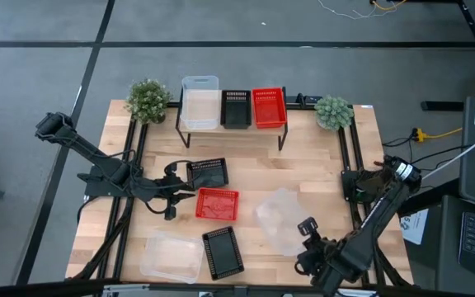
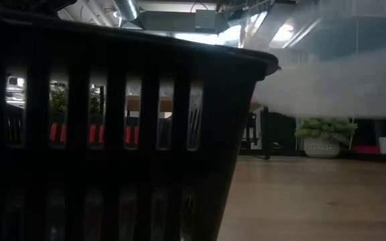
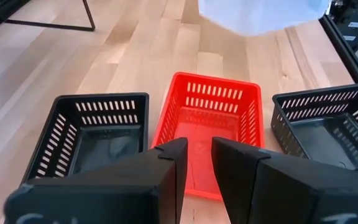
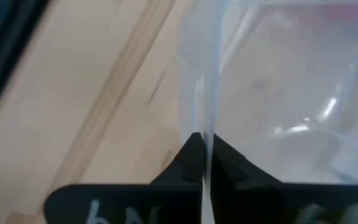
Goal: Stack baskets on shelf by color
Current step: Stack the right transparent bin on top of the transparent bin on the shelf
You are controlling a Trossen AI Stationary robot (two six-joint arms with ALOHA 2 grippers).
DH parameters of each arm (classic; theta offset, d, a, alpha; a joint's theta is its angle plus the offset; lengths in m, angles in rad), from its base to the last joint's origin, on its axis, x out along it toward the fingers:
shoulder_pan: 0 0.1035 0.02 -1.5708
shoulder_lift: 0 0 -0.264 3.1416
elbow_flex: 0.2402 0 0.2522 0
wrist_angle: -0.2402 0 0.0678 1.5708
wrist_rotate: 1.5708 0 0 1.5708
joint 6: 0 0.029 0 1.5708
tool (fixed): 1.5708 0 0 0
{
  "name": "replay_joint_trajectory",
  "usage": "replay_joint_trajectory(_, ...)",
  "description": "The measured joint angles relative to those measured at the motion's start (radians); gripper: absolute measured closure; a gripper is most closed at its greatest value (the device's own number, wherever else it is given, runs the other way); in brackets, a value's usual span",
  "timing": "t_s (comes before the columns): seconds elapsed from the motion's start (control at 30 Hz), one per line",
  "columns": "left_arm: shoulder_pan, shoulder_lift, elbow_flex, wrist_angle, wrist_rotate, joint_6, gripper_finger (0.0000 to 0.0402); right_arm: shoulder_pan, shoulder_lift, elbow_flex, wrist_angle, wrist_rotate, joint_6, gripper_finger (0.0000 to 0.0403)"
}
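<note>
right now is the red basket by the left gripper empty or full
Empty: the left wrist view shows the red basket's bare floor.

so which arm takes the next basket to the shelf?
Right, probably. Its claw is shut on the wall of a clear basket, which looks tilted. The left claw is open over the red basket, gripping nothing. A clear basket already on the shelf marks the clear spot.

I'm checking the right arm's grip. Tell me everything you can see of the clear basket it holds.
The clear basket is translucent, frosted-looking plastic with smooth walls and rounded corners. It looks tilted, over the table's front right area, near the red basket. The right gripper is shut on its thin wall, pinching the rim edge-on. It looks empty.
</note>
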Motion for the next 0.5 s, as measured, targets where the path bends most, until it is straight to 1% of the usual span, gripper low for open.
replay_joint_trajectory(0.13, 0.0, 0.0, 0.0, 0.0, -0.001, 0.0, 0.0336, 0.001, 0.0, 0.106, -0.021, 0.128, -0.026, 0.0402)
replay_joint_trajectory(0.3, 0.0, 0.0, 0.0, 0.0, -0.006, -0.001, 0.0336, -0.025, 0.0, 0.196, -0.018, 0.376, -0.094, 0.0402)
replay_joint_trajectory(0.4, 0.0, 0.0, 0.0, -0.001, -0.005, -0.034, 0.0336, -0.083, 0.0, 0.24, -0.012, 0.486, -0.129, 0.0403)
replay_joint_trajectory(0.5, -0.001, 0.0, 0.0, -0.007, -0.004, -0.082, 0.0336, -0.173, 0.0, 0.29, 0.024, 0.537, -0.183, 0.0403)
